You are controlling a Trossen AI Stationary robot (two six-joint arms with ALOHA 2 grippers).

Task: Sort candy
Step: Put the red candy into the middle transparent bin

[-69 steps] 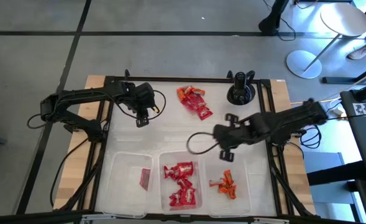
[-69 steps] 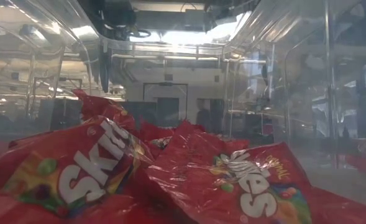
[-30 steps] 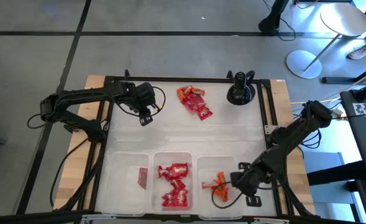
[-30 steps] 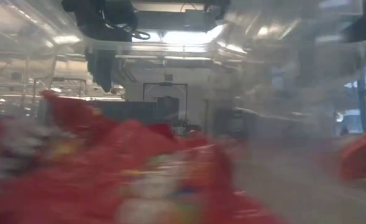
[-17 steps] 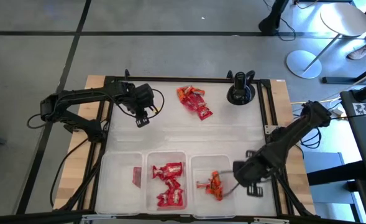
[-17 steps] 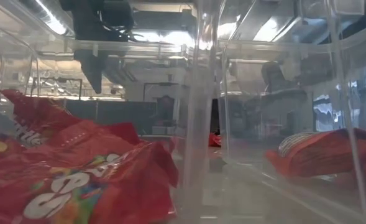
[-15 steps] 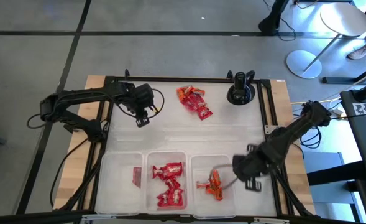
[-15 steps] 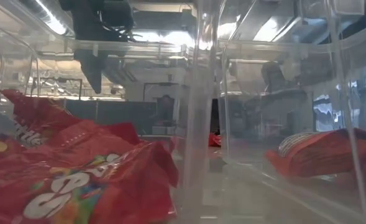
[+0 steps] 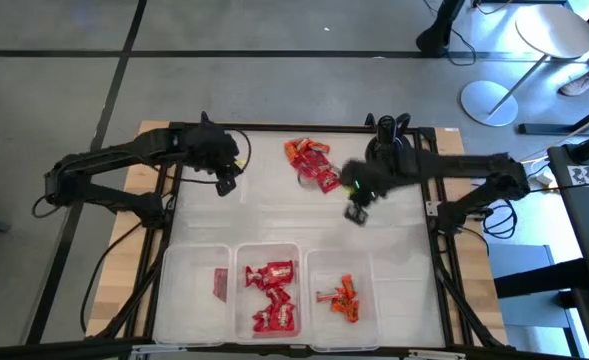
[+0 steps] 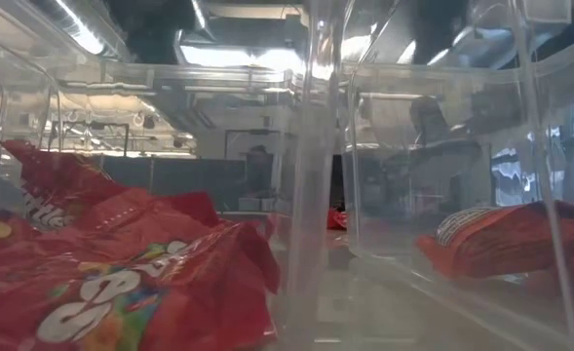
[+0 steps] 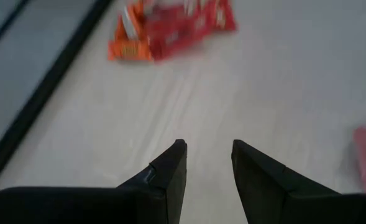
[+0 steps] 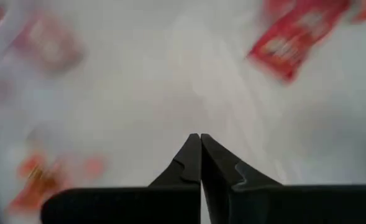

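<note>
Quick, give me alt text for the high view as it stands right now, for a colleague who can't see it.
Seen from above, a pile of unsorted candy lies at the far middle of the white table, with the left gripper open and empty on one side and the right gripper shut and empty on the other. Along the near edge, three clear bins each hold sorted candy.

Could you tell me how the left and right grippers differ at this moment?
The left gripper has its fingers apart with nothing between them; the right gripper is shut and empty. The left hangs left of the unsorted candy pile, the right beside its right. Both are above bare table.
</note>
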